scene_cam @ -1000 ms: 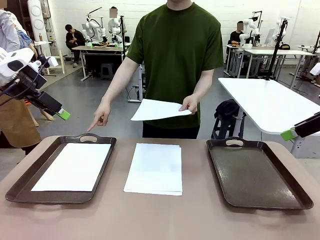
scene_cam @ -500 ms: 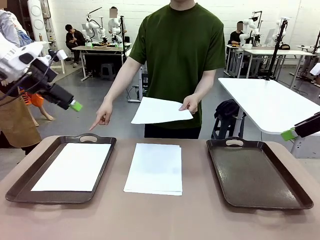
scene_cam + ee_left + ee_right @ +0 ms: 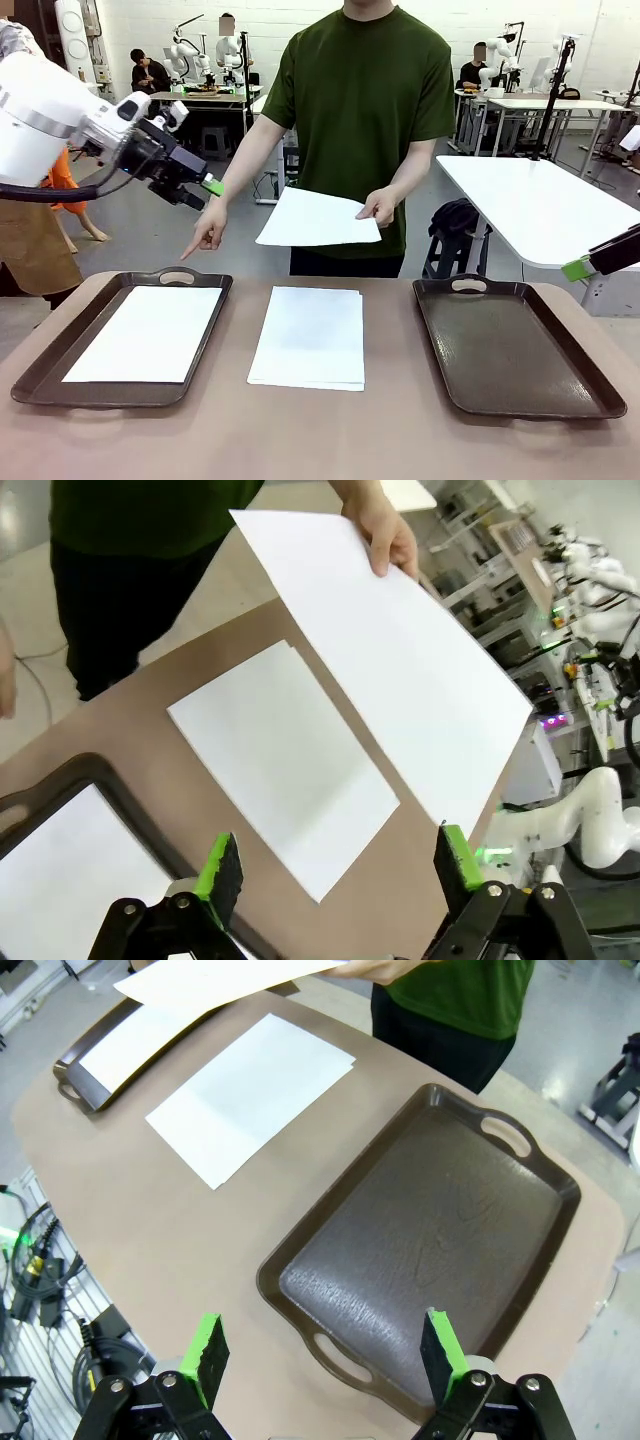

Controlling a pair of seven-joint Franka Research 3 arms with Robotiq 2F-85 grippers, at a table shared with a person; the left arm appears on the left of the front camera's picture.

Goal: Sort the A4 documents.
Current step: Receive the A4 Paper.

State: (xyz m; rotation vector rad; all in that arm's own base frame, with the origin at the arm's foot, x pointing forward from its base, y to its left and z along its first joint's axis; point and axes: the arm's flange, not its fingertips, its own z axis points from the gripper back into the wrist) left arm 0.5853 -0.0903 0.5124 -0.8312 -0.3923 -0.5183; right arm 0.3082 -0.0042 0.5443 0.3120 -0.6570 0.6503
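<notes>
A person across the table holds one white A4 document (image 3: 318,218) in the air in one hand (image 3: 380,207) and points the other hand (image 3: 205,238) down at the left tray (image 3: 45,362). That tray carries one white sheet (image 3: 148,332). A stack of A4 documents (image 3: 308,335) lies on the table between the trays. My left gripper (image 3: 208,186) hangs open in the air beside the pointing arm. In the left wrist view the held sheet (image 3: 400,670) is above and beyond the open gripper (image 3: 338,865). My right gripper (image 3: 590,264) stays open at the right edge, above the empty right tray (image 3: 430,1250).
The brown table (image 3: 320,430) has bare surface in front of the trays and the stack. A white table (image 3: 540,205) stands behind at the right. The person's body (image 3: 360,120) stands at the middle of the far edge.
My left arm has swung right and upward, from the far left edge toward the person's pointing arm and the held sheet. The right arm, the trays and the stack have not moved.
</notes>
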